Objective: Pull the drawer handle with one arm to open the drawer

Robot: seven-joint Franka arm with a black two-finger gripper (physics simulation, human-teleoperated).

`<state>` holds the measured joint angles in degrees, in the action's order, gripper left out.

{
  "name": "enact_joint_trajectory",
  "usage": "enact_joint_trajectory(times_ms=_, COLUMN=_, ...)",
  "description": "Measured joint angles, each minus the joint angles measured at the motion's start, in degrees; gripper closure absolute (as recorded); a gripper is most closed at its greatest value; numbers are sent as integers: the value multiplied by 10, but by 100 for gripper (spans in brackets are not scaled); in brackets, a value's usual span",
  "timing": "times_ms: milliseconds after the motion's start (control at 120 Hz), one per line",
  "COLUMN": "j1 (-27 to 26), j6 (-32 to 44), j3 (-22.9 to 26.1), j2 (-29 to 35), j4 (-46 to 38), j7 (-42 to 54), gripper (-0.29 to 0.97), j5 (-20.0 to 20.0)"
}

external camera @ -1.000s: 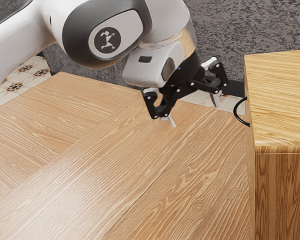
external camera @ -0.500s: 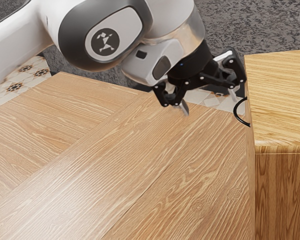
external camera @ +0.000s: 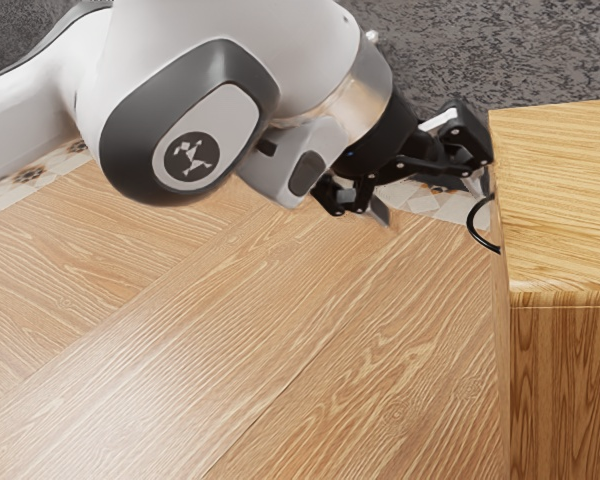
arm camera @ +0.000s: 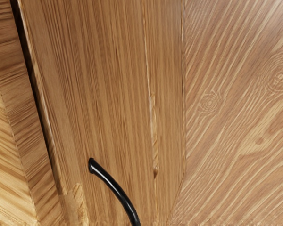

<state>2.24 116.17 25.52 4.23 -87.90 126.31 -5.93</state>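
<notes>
A wooden cabinet point(external camera: 560, 200) stands at the exterior view's right. Its black curved drawer handle point(external camera: 483, 224) sticks out from the face turned toward the arm. My gripper point(external camera: 433, 198) hovers just left of that face, slightly above the handle, and is open with nothing between the fingers. One fingertip point(external camera: 383, 212) hangs over the table, the other point(external camera: 485, 182) is close against the cabinet's edge above the handle. In the wrist view the drawer front point(arm camera: 108, 94) shows with the handle point(arm camera: 114, 192) arching off it, and a thin dark gap runs along one side.
The wooden tabletop point(external camera: 230, 330) stretches across the foreground under the arm. Behind it lie patterned floor tiles point(external camera: 430, 205) and a grey carpet point(external camera: 500, 50). My white arm point(external camera: 210, 90) spans the upper left.
My hand has moved toward the exterior view's right and turned. The far finger went from well left of the cabinet to its edge above the handle. The gripper stayed open.
</notes>
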Motion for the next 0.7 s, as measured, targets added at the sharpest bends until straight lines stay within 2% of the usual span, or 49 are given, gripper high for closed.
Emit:
enact_joint_trajectory(times_ms=183, j1=39, j6=53, j3=-11, j2=-3, j4=-32, j7=-1, gripper=2, j5=17)
enact_joint_trajectory(times_ms=400, j1=20, j6=93, j3=-11, j2=-5, j4=-45, j7=-4, gripper=2, j5=27)
enact_joint_trajectory(times_ms=700, j1=29, j6=162, j3=-24, j2=-11, j4=-95, j7=-18, gripper=2, j5=35)
